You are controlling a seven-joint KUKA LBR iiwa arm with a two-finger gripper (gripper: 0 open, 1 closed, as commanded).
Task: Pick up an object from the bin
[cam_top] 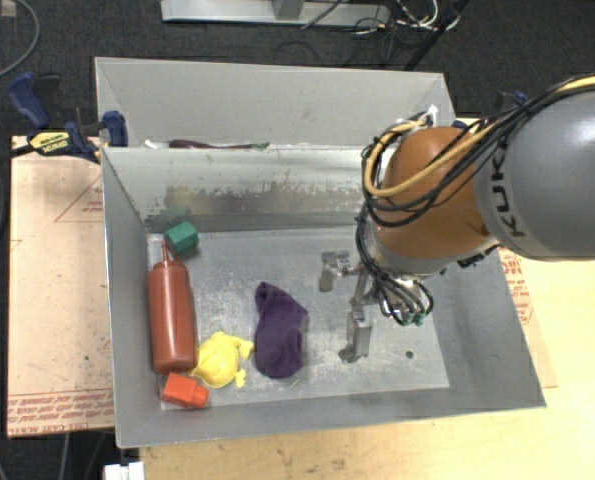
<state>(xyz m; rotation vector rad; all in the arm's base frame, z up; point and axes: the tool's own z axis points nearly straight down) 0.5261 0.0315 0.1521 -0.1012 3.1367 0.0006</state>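
Clutter sits mostly on the left side of the grey metal bin [127, 268]. Close to the left wall a small green block [182, 236], hard-edged, lies right at the narrow top of a red-brown squeeze bottle [171, 313]; whether the two touch is hard to make out. The bottle is smooth and rounded, and it lies flat along the wall. At its lower end is an orange-red block [184, 391] with sharp corners. Beside that is a yellow lump [220, 360], soft and crumpled, maybe a toy; its shape is not clear. Further right, a purple cloth [279, 330] lies bunched in a long soft fold near the middle of the floor. Just right of the cloth is the gripper [343, 305], its two thin metal fingers [355, 340] spread apart over the bare, scratched floor and pinching nothing. The wrist above is hidden under a glossy orange cover [427, 203] wrapped with cables, and the grey arm [557, 178] is cut off at the right edge.
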